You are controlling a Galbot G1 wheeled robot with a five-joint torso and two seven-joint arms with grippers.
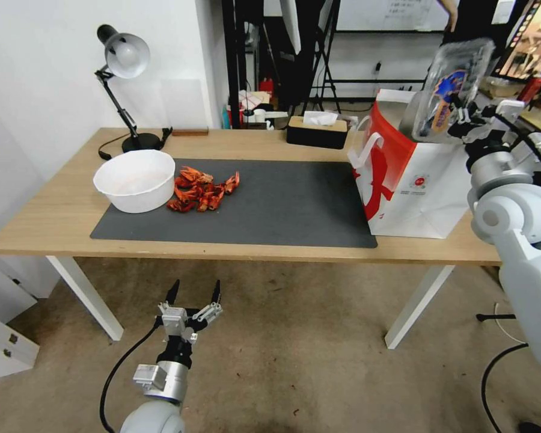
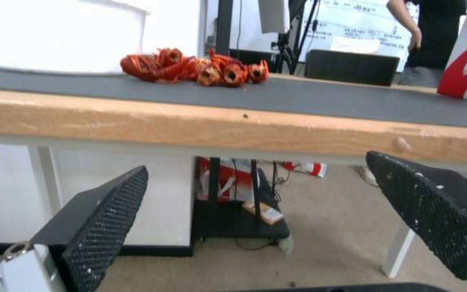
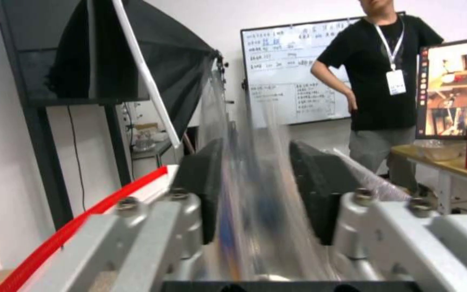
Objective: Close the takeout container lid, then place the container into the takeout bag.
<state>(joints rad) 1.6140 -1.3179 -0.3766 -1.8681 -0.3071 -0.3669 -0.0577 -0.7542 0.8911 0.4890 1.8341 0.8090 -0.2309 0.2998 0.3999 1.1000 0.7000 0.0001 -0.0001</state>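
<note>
Lid of the small clear plastic clamshell takeout container [image 1: 452, 90] looks shut; the right hand [image 1: 463, 117] is releasing it on edge above the large white-and-red paper takeout bag [image 1: 415, 186]. Dropping in remains. Left hand [image 1: 193, 294] hangs wide open in front of the wooden desk [image 1: 54, 222].

Your head view looks down across the tabletop [image 1: 270, 144]; left wrist peers across from just above its edge, both sharing the crayfish [image 1: 199, 189].
</note>
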